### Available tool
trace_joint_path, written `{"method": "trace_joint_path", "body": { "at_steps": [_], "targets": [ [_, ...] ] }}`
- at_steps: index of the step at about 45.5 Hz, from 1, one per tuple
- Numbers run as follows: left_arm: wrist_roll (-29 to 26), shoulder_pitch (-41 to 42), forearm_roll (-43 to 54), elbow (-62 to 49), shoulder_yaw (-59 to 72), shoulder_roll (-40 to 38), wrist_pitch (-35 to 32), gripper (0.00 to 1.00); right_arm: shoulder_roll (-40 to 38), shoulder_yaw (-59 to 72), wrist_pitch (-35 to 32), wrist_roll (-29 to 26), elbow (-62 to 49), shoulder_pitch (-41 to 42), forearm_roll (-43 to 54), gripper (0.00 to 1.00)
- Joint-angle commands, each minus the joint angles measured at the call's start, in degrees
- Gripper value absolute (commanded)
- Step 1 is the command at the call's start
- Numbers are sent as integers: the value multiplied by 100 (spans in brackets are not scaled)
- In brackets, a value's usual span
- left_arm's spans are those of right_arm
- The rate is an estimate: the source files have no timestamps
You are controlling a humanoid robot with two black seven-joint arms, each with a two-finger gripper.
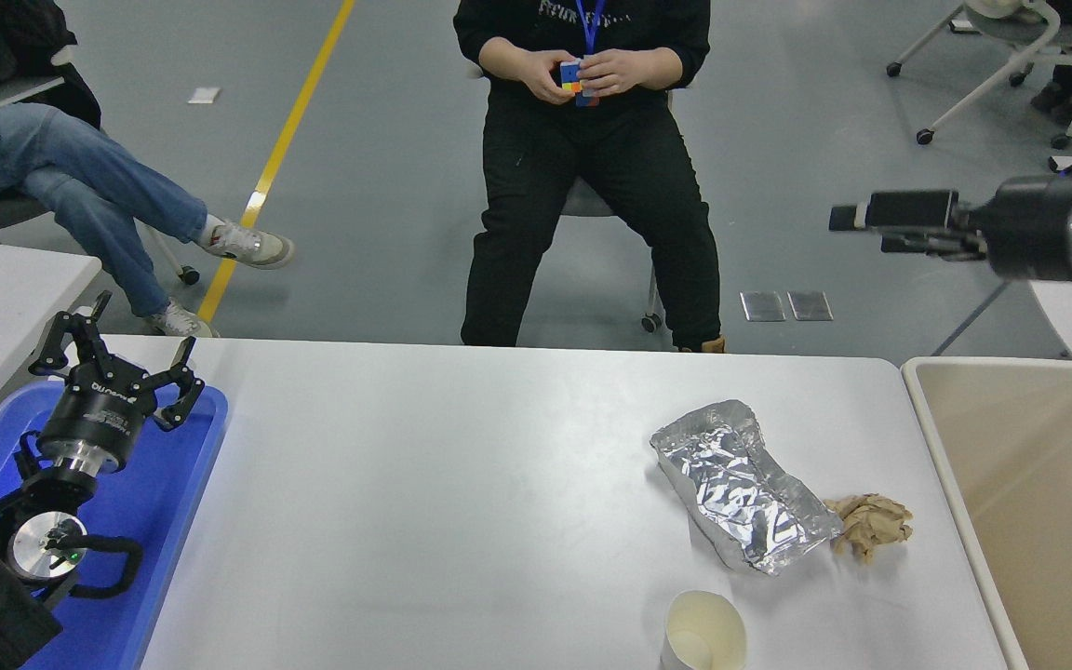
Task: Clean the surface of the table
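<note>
Desk surface (462, 484) fills the near half of the view, white, matte, rounded far corners. Litter sits on its right side: crumpled foil bag (741, 486) lying flat, a wad of brown paper (871, 526) touching the bag's near-right corner, and a paper cup (703, 635) at the near edge, just in front of the bag, mouth facing the camera.

Left gripper (117, 358) is parked over the blue tray (173, 484) at the desk's left end, jaws spread, holding nothing.

Right gripper (880, 223) comes in from the right edge, high up above the desk's right end, seen against the floor, pointing left and level. It is seen side-on; cannot tell whether its jaws are spread or pressed together. Nothing visible in them.

Beige bin (941, 437) butts against the desk's right end; the part in view shows only bare interior.

Person in black (592, 186) sits at the far side, both hands on a colour cube (573, 76). Second person in jeans (80, 186) sits far left, legs crossed.
</note>
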State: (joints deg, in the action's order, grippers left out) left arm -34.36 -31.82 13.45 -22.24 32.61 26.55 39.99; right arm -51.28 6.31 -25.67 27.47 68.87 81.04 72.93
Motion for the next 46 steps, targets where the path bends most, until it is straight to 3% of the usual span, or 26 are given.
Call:
{"method": "trace_joint_path", "body": {
  "at_steps": [1, 11, 24, 46],
  "targets": [
    [9, 0, 0, 0, 0, -1, 0, 100, 486, 266, -44, 30, 821, 70, 1636, 99],
    [0, 0, 0, 0, 0, -1, 0, 100, 1049, 652, -35, 22, 979, -9, 2198, 99],
    [0, 0, 0, 0, 0, -1, 0, 100, 1375, 802, -35, 22, 1032, -835, 2884, 99],
    [0, 0, 0, 0, 0, -1, 0, 100, 1427, 696, 26, 22, 1041, -1661, 2928, 98]
  ]
}}
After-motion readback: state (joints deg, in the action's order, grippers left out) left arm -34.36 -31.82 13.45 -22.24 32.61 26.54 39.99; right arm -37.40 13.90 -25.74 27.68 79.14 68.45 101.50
